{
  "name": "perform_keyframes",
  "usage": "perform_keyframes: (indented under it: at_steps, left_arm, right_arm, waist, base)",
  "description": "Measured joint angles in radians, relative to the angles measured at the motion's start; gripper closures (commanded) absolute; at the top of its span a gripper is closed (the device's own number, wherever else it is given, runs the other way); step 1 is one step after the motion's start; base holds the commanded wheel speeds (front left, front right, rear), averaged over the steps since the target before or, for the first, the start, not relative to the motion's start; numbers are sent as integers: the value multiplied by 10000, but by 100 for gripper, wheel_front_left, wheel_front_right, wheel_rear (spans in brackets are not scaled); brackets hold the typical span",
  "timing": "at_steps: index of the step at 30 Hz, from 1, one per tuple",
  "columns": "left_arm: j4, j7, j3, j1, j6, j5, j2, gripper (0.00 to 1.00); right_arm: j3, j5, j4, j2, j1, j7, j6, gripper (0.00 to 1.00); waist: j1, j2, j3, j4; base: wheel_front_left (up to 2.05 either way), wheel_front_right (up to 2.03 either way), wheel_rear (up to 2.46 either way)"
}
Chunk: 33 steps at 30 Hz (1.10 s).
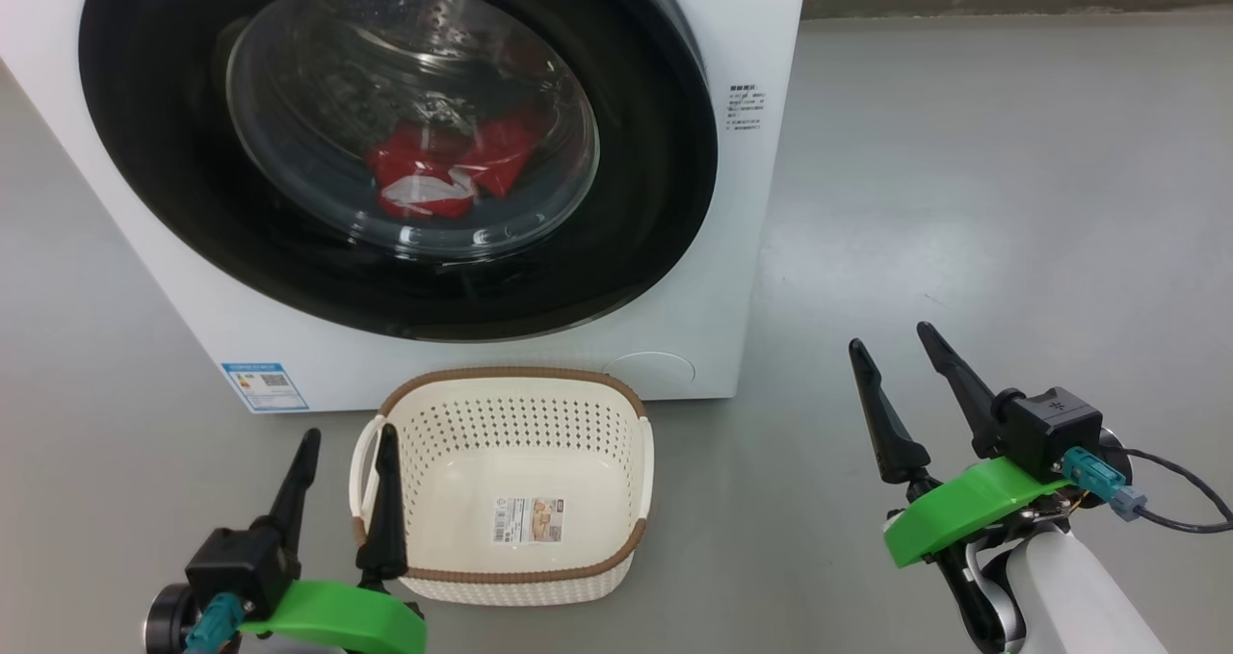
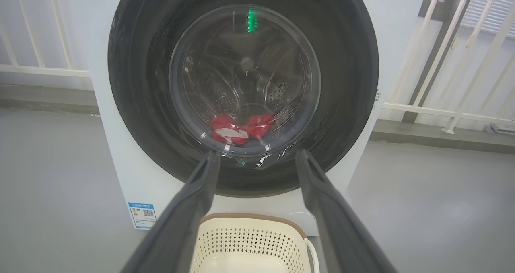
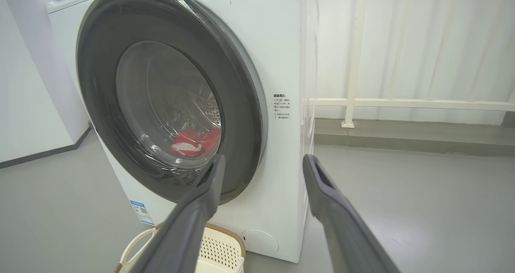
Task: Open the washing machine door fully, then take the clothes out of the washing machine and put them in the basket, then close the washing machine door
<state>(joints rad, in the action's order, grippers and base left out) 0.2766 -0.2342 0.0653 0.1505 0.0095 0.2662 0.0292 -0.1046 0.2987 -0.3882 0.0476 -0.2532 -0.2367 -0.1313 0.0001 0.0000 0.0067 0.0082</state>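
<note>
Red clothes (image 1: 438,172) lie in the washing machine (image 1: 756,38) behind its door (image 1: 144,115); basket (image 1: 511,376) stands before it.

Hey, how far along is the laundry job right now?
Nothing looks done yet: the washing machine door is not swung open, the red clothes lie inside behind it, and the basket holds no clothes. Nothing is in hand; the left gripper and right gripper are open, holding nothing. Left: opening, unloading, closing.
</note>
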Motion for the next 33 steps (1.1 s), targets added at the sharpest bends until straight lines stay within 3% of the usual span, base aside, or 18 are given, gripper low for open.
perform_keyframes:
  at_steps: [6, 28, 29, 30, 31, 32, 33]
  left_arm:
    - [2, -153, 6, 24, 65, -571, 36, 0]
    - [-6, -153, 0, 23, 77, -552, 42, 0]
    - [-29, -153, 6, 23, 77, -552, 42, 0]
    - [-56, -153, 12, 23, 77, -552, 44, 0]
    - [-90, -153, 21, 23, 77, -552, 46, 0]
    - [-100, -153, 36, 23, 77, -548, 46, 0]
    - [-102, -153, 50, 24, 75, -481, 46, 0]
  right_arm:
    - [-2, -472, -148, 35, -80, -113, 0, 0]
    - [38, -558, -291, 40, -187, -113, -2, 0]
    - [52, -562, -290, 40, -187, -113, 0, 18]
    - [71, -596, -288, 42, -187, -113, 0, 18]
    - [82, -631, -284, 42, -190, -115, 0, 55]
    - [104, -631, -284, 40, -195, -115, 0, 69]
    - [136, -631, -288, 40, -203, -115, 0, 99]
  waist:
    - [0, 0, -23, 3]
    - [-1, 0, -1, 13]
    - [0, 0, 20, 34]
    - [0, 0, 49, 53]
    - [0, 0, 94, 73]
    - [0, 0, 142, 96]
    - [0, 0, 189, 123]
  base:
    - [0, 0, 0]
    - [0, 0, 0]
    - [0, 0, 0]
    - [0, 0, 0]
    - [0, 0, 0]
    - [0, 0, 0]
    - [0, 0, 0]
